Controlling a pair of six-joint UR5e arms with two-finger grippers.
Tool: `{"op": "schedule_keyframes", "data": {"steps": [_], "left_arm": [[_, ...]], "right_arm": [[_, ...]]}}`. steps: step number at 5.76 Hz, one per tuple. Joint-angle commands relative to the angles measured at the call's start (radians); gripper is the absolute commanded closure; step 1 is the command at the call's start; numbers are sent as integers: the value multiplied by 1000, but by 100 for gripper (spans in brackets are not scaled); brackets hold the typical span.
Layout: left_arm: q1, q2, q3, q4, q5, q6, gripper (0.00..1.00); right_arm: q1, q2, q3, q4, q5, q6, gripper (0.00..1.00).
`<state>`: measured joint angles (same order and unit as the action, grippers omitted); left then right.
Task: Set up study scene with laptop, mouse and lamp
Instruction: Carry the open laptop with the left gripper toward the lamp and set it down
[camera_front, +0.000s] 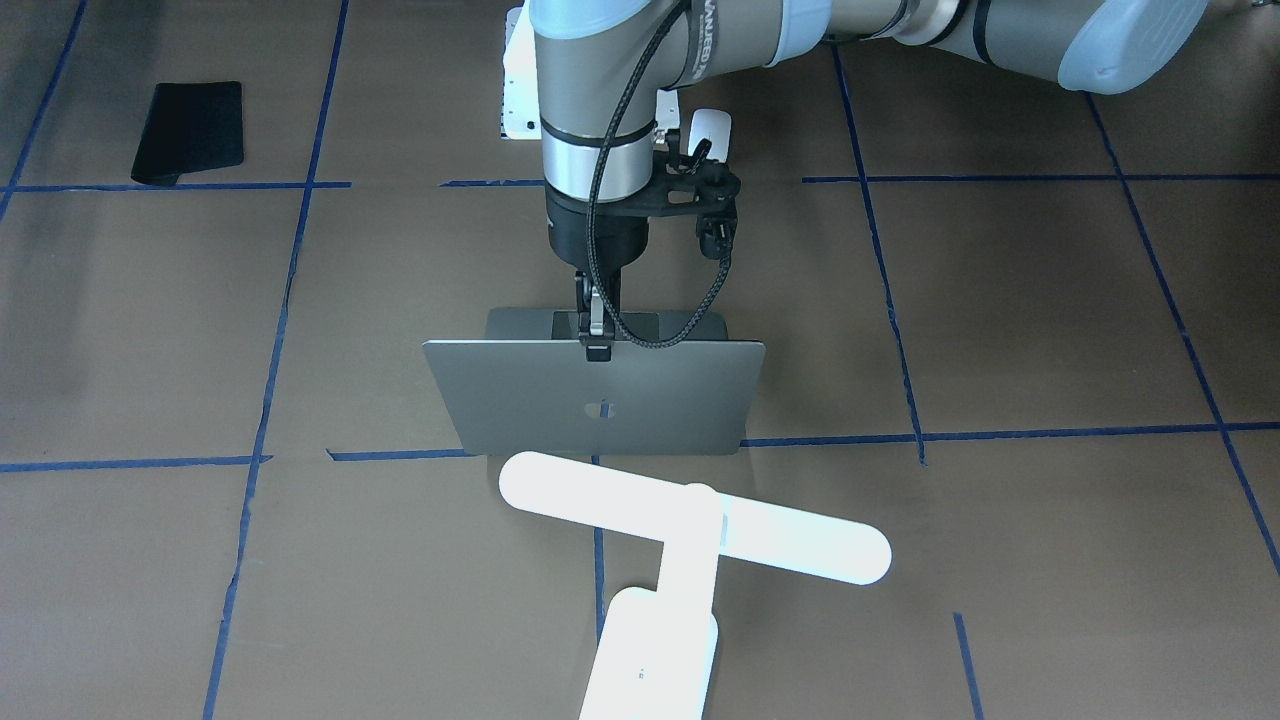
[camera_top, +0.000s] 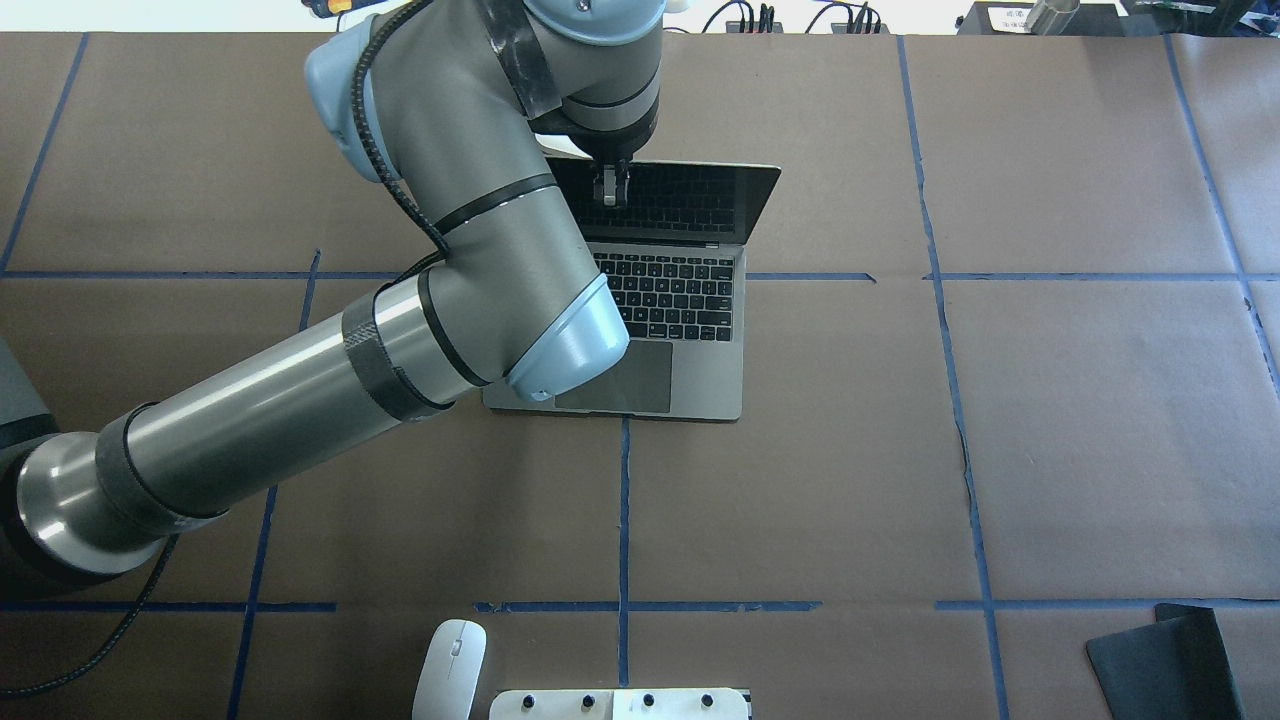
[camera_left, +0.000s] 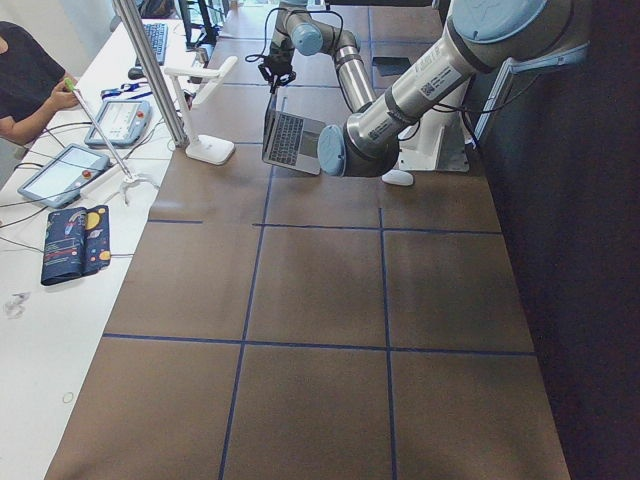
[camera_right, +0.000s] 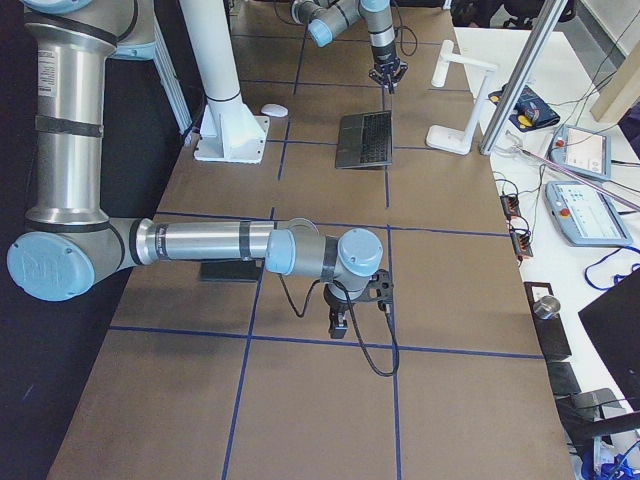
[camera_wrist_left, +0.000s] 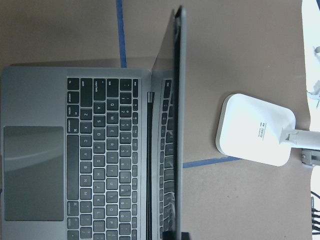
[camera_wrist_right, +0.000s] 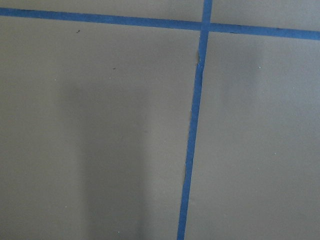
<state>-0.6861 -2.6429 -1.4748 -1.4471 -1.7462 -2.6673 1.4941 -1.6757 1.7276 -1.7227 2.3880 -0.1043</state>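
Front-facing view: brown tabletop (camera_front: 1000, 330) taped in blue squares. The laptop (camera_front: 600, 400) stands open at centre, with the left pincer (camera_front: 597, 345) apparently clamped on the lid's top edge. The lamp (camera_front: 690, 525) is just behind the lid. Overhead: the mouse (camera_top: 450, 668) lies at the robot's edge, well apart. Right side view: whether the right pincer (camera_right: 340, 325) is open or closed cannot be told.

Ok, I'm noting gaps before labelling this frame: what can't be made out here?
The right gripper shows only in the exterior right view, small; open or shut cannot be told.
The mouse: front-facing view, partly behind the left arm at its wrist.
The lamp: the front-facing view's bottom edge cuts off its base; only a sliver shows in the overhead view, behind the lid.
The laptop: overhead view, the left arm covers part of the keyboard.
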Motion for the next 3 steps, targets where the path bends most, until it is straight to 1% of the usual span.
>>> {"op": "schedule_keyframes", "data": {"steps": [1, 2, 3], "left_arm": [[0, -3, 39, -41, 25, -26, 100], [0, 1, 39, -44, 25, -19, 95], [-1, 4, 41, -44, 27, -19, 95]], "right_arm": [[0, 1, 3, 0, 0, 0, 0], [0, 1, 3, 0, 0, 0, 0], [0, 1, 3, 0, 0, 0, 0]]}}
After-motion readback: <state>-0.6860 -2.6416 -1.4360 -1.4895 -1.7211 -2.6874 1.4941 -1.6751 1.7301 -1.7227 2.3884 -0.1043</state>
